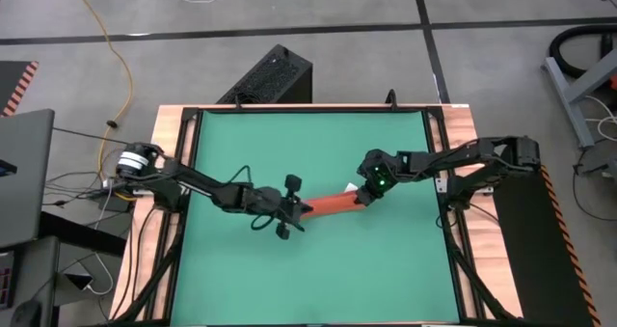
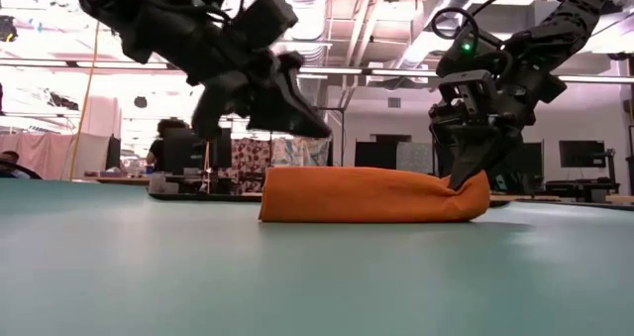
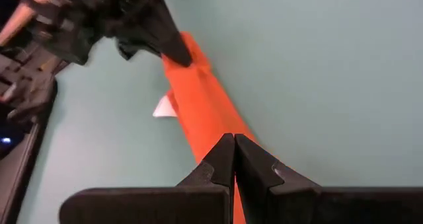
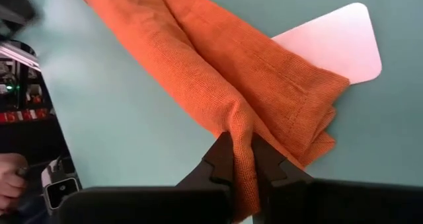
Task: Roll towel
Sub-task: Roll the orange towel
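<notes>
The orange-red towel (image 1: 333, 204) lies on the green table as a long narrow bundle, resting along its whole length (image 2: 367, 195). Its white tag (image 4: 337, 42) sticks out flat on the table near the right end. My right gripper (image 4: 241, 148) is shut on the towel's right end (image 2: 464, 182). My left gripper (image 1: 305, 209) is shut with nothing between its fingers. It hovers above the towel's left end (image 2: 322, 130), clear of the cloth. In the left wrist view its fingertips (image 3: 234, 145) point along the towel (image 3: 198, 98). My right gripper pinches a raised fold of the towel (image 4: 239, 128) between its two fingers, close to the towel's right end. The fingers come slanting down from the table's right side. The fold is pulled up a little at the fingers (image 2: 475, 182); the rest lies on the table.
A dark frame (image 1: 439, 173) borders the green table surface. A black box (image 1: 275, 76) stands beyond the far edge and a laptop (image 1: 24, 173) sits off the left side. Bare green surface lies on the near and far sides of the towel.
</notes>
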